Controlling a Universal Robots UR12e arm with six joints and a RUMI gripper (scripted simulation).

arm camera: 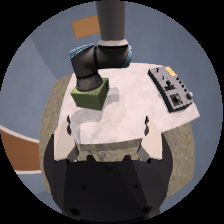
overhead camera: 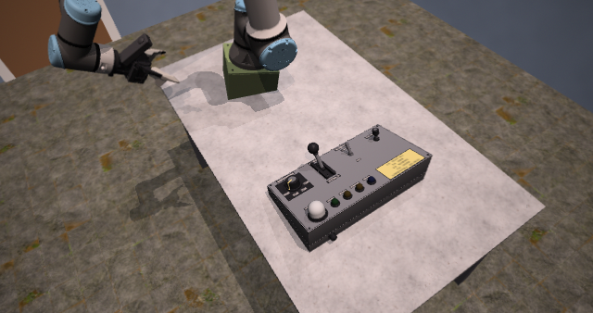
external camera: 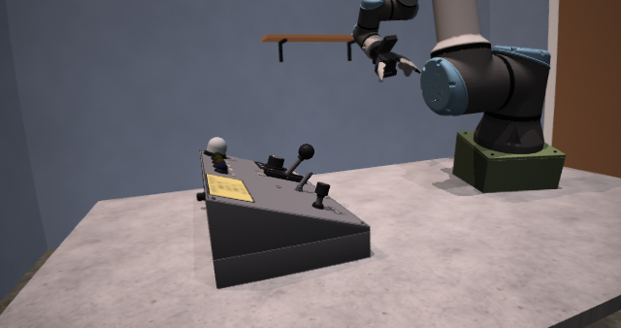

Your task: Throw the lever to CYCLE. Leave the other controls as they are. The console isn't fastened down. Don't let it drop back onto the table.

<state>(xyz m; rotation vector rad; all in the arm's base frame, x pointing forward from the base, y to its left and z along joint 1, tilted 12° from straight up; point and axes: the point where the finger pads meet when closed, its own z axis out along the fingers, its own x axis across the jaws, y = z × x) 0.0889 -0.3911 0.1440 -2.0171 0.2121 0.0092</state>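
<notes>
A dark grey wedge-shaped console (overhead camera: 349,188) stands on the white table top, also in the exterior view (external camera: 281,216) and small at the upper right of the wrist view (arm camera: 172,90). Its lever (overhead camera: 317,157) has a black ball knob and rises from a slot near the panel's middle; it shows in the exterior view (external camera: 299,159) tilted toward the arm. My gripper (overhead camera: 157,65) (external camera: 395,68) is open and empty, high in the air far from the console, beyond the table's far left corner. Its two pale fingers frame the table below.
The panel also carries a rotary selector (overhead camera: 293,182), a white dome button (overhead camera: 317,209), several small coloured buttons (overhead camera: 352,190), a toggle switch (overhead camera: 348,148), a small black joystick (overhead camera: 375,132) and a yellow label (overhead camera: 400,163). The arm's green base block (overhead camera: 250,74) stands at the table's far end.
</notes>
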